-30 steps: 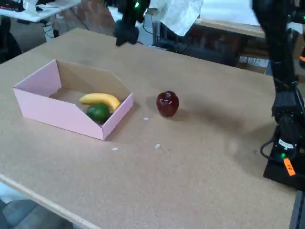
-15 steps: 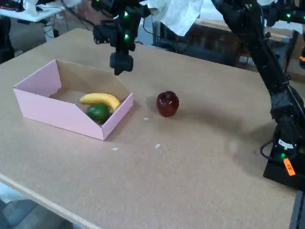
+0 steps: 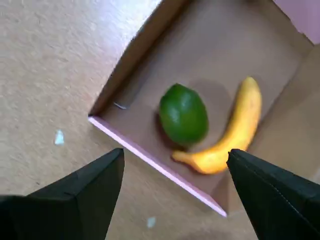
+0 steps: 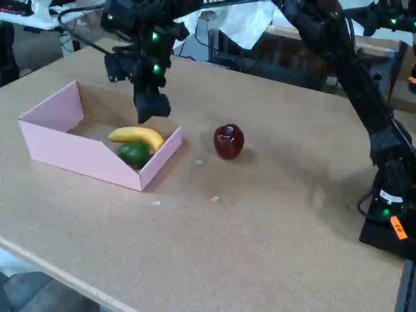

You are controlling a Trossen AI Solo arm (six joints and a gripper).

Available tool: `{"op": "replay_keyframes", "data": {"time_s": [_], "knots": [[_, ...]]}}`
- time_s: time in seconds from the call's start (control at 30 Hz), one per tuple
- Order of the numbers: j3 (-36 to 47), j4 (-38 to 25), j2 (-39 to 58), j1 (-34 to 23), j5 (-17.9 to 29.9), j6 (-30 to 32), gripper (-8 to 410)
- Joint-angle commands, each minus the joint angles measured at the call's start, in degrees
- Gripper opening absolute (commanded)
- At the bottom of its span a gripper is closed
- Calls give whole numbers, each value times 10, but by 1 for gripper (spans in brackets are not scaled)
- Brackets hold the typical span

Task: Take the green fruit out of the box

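The green fruit (image 4: 134, 153) (image 3: 183, 114) is small, round and dark green. It lies in the near right corner of the box (image 4: 78, 155), a shallow pink tray with a brown inside (image 3: 220, 55), and touches a yellow banana (image 4: 138, 136) (image 3: 235, 130). My gripper (image 4: 151, 107) hangs above the box's right end, just behind the banana and clear of the fruit. In the wrist view the gripper (image 3: 175, 157) is open: its two black fingers (image 3: 95, 192) stand wide apart with nothing between them, and the fruit shows in the gap.
A dark red apple (image 4: 228, 141) stands on the tabletop to the right of the box. Small white scraps (image 4: 214, 199) lie in front of it. The arm's base (image 4: 387, 208) is at the far right, and the table's front edge (image 4: 58, 270) runs along the lower left.
The arm has swung left and down from higher up above the table to just over the box's right end. The fruits, the box and the apple have not moved.
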Motion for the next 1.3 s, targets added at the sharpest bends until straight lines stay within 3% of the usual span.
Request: {"op": "replay_keyframes", "data": {"time_s": [0.0,0.37,1.27], "knots": [[0,9,0,0,0,19,286],[0,58,20,-5,0,24,286],[0,75,103,-23,-15,44,286]]}}
